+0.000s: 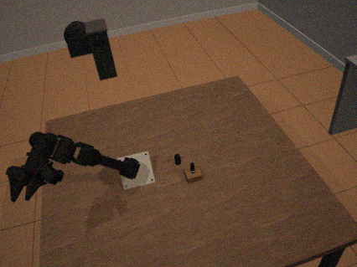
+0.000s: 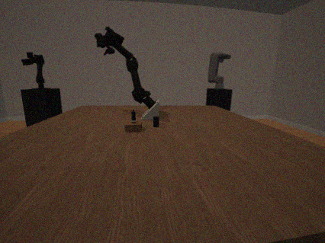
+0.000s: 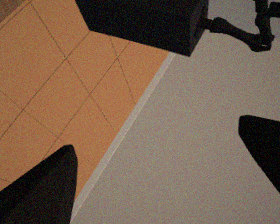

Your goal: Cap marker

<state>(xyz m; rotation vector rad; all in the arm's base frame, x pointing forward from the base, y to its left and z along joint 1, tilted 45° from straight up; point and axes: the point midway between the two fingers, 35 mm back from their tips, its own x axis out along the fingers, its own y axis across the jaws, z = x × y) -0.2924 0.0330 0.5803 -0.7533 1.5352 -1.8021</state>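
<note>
The marker point(image 1: 192, 167) point(image 2: 133, 116) stands upright in the holder block point(image 1: 194, 178) point(image 2: 133, 128), with its dark upper end uncovered. The black cap point(image 1: 178, 159) point(image 2: 156, 122) stands loose on the table point(image 1: 235, 215) point(image 2: 164, 180), a short way from the block and not touching it. My gripper point(image 1: 21, 199) point(image 2: 101, 50) point(image 3: 159, 138) is open, with nothing between its fingers. It is raised high above the table and far from the cap and the marker. The wrist view shows neither cap, marker nor block.
The arm's base stands on a white mount point(image 1: 147, 179) point(image 2: 153, 113) close to the cap and block. Beyond the table, two other arms stand on dark pedestals point(image 2: 42, 104) point(image 2: 219, 98). The wrist view shows floor, wall and a dark pedestal point(image 3: 140, 22).
</note>
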